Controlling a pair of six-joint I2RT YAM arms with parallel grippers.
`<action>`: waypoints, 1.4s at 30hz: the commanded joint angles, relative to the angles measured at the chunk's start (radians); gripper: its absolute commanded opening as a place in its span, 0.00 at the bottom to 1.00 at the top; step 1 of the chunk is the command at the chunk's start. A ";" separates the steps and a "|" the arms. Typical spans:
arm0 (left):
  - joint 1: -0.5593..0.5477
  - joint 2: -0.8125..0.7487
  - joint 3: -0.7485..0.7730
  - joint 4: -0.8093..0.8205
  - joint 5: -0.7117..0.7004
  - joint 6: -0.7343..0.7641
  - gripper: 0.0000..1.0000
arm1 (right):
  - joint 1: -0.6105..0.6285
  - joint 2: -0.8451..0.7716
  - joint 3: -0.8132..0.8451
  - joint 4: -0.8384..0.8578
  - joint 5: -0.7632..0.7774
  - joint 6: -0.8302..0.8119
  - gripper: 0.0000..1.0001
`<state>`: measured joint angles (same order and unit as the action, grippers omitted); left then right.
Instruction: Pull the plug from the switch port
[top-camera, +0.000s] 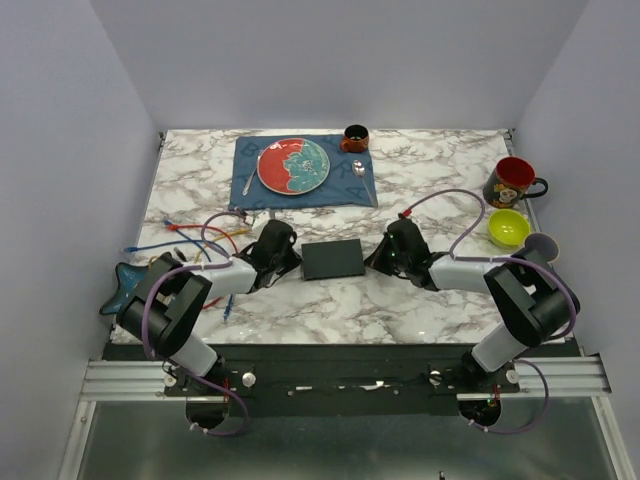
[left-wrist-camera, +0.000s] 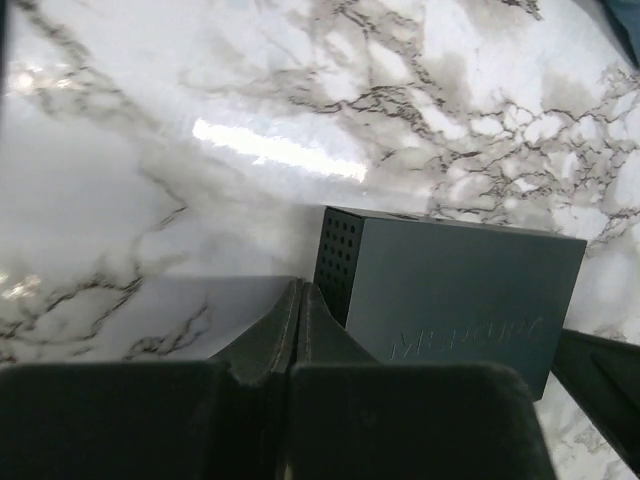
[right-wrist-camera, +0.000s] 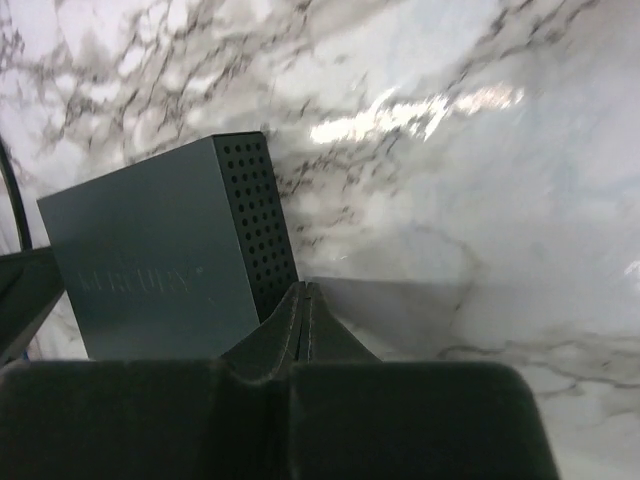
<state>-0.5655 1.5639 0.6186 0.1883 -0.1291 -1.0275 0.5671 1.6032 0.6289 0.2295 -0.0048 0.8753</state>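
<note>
Tabletop (top-camera: 330, 300) white marble-look, switch (top-camera: 333, 259) at ctr, plain pale walls (top-camera: 340, 60) around

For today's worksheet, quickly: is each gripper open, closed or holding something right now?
Left gripper: closed, empty, beside the flat dark grey rectangular switch box.
Right gripper: closed, empty, at the box's other end.

The switch (top-camera: 332, 259) lies flat on the marble table (top-camera: 420, 300), with the left gripper (top-camera: 296, 263) near its left end and the right gripper (top-camera: 371, 262) near its right.
</note>
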 joint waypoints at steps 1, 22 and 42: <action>-0.050 -0.044 -0.031 -0.104 0.029 -0.014 0.00 | 0.094 0.000 -0.037 -0.035 -0.084 0.068 0.01; 0.039 -0.467 0.198 -0.517 -0.235 0.186 0.99 | -0.015 -0.469 0.052 -0.369 0.081 -0.263 0.51; 0.038 -0.559 0.049 -0.489 -0.133 0.196 0.99 | 0.062 -0.712 -0.066 -0.288 0.261 -0.495 1.00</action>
